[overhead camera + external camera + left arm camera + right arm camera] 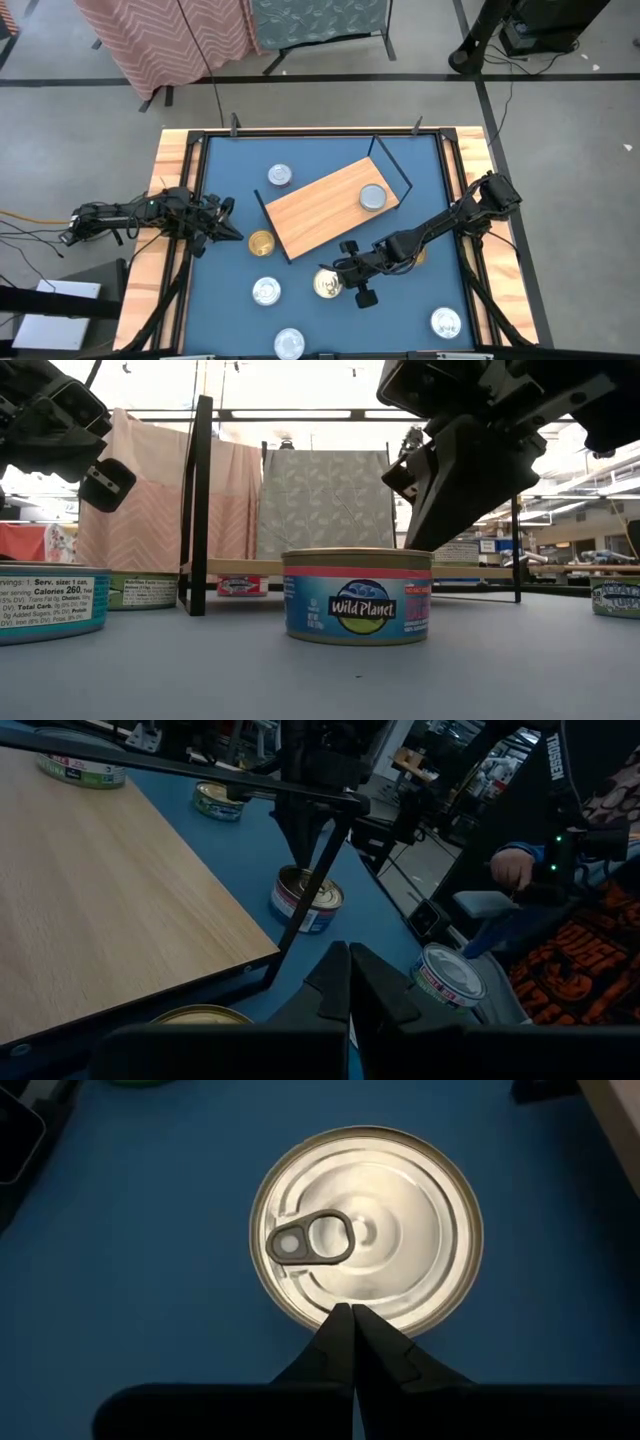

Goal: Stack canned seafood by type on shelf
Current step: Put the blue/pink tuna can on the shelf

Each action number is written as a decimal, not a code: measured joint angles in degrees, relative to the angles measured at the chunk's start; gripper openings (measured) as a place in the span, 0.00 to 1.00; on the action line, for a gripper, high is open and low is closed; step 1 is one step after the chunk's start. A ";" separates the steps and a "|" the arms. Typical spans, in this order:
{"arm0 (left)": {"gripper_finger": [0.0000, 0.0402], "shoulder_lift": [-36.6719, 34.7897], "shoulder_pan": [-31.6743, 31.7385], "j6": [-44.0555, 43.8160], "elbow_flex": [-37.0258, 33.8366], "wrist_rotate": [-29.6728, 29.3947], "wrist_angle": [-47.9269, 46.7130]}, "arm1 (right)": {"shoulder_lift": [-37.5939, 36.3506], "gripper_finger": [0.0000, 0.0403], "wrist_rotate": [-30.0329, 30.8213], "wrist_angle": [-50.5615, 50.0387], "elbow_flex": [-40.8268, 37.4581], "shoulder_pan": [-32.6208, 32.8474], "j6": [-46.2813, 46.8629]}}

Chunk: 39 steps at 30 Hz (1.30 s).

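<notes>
Hovering directly over a gold-lidded tin [366, 1227], the right gripper [352, 1312] has its two dark fingers pressed together and grips nothing. That tin is round and flat, its lid ringed and shiny with a pull tab, and its side carries a blue and pink label in the low view. It stands on the blue table [225, 300], just off the near edge of the shelf [325, 205].

At the table's left edge, the left gripper [349, 982] is likewise closed and empty, aimed toward the shelf.

On the shelf's light, fine-grained wood board sits one silver-lidded tin [372, 197], near a thin black wire end frame. Other tins lie scattered on the table: a gold one [261, 242] by the shelf's left corner, silver ones [266, 291] elsewhere. One tin is half hidden under the right arm.
</notes>
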 joint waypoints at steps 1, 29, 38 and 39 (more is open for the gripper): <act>0.02 0.00 0.00 0.00 0.00 0.00 0.00 | 0.00 0.02 -0.02 -0.02 0.00 0.00 0.02; 0.02 0.00 0.00 -0.17 0.00 0.02 0.04 | 0.15 0.02 4.89 -12.82 -0.17 0.95 5.39; 0.02 0.00 0.00 0.04 -0.02 0.01 0.02 | -4.40 0.02 9.70 -29.70 3.72 2.09 10.93; 0.02 0.00 0.02 0.42 -0.02 0.00 0.02 | -5.40 0.02 11.63 -32.82 4.95 2.61 11.79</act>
